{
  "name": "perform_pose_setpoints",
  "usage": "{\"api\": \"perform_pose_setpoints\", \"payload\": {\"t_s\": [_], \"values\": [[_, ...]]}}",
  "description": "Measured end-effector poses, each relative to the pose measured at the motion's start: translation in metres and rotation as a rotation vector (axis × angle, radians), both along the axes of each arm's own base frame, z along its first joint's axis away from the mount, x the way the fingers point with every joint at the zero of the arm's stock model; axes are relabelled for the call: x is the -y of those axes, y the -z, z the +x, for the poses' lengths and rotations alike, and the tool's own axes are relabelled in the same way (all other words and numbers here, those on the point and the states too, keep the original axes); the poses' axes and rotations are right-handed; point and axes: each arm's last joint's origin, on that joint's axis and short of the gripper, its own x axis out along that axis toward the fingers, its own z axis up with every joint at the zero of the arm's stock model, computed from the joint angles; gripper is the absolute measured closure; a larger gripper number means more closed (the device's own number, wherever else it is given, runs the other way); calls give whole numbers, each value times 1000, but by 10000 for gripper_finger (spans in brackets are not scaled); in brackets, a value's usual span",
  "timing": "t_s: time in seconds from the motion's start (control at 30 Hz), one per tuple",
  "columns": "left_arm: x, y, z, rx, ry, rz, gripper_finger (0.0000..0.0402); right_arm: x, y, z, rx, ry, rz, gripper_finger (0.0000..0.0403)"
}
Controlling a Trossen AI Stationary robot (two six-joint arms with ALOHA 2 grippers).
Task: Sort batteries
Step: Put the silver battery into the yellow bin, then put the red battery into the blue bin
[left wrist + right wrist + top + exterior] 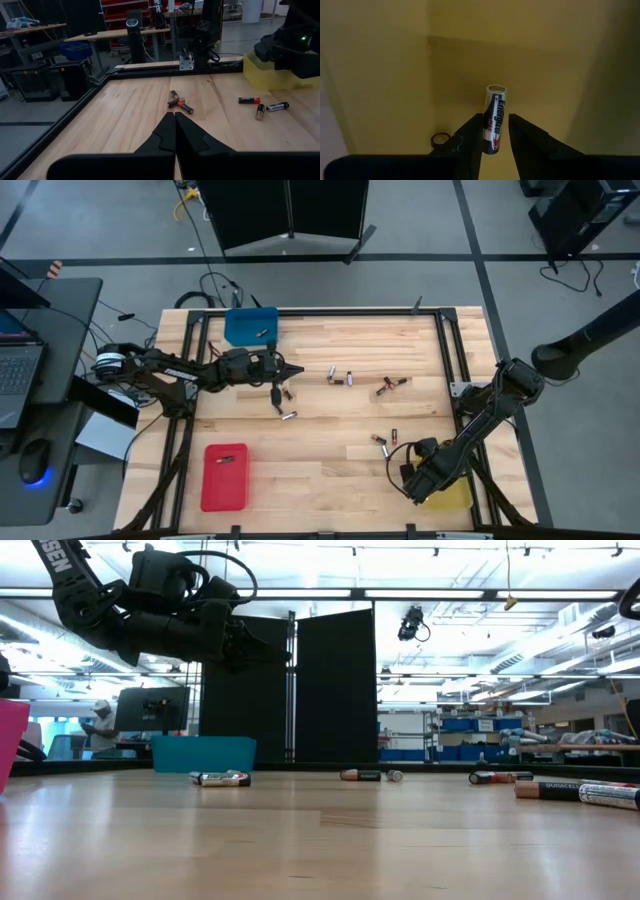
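Several small batteries lie scattered on the wooden table, among them a pair (341,377), three crossed ones (390,384) and three (386,439) near my right arm. My right gripper (495,122) points down into the yellow tray (455,498), open. A silver-and-black battery (495,102) lies between its fingers, with a narrow gap on each side. A second battery (440,139) rests end-on in the tray's corner. My left gripper (297,369) hovers shut above the table's left half, pointing level toward the right edge and holding nothing.
A blue tray (250,325) at the far left holds one battery (263,332). A red tray (225,476) at the near left holds another (226,459). Two batteries (284,405) lie just below my left gripper. Black rails (330,311) frame the table.
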Motion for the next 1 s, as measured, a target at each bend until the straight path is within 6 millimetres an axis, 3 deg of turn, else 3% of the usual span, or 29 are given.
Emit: {"api": "perform_pose_setpoints", "payload": {"t_s": [0.2,0.57,0.8,1.0], "values": [[0,0,0,1,3,-5,398,2,-8,-1,18,-7,20,298],[0,0,0,0,4,-7,398,20,-40,-18,15,-64,8,298],[0,2,0,-18,3,-14,398,45,-66,-27,68,-151,-21,298],[0,6,-1,-59,1,-47,398,72,-85,-18,271,-206,-59,298]]}}
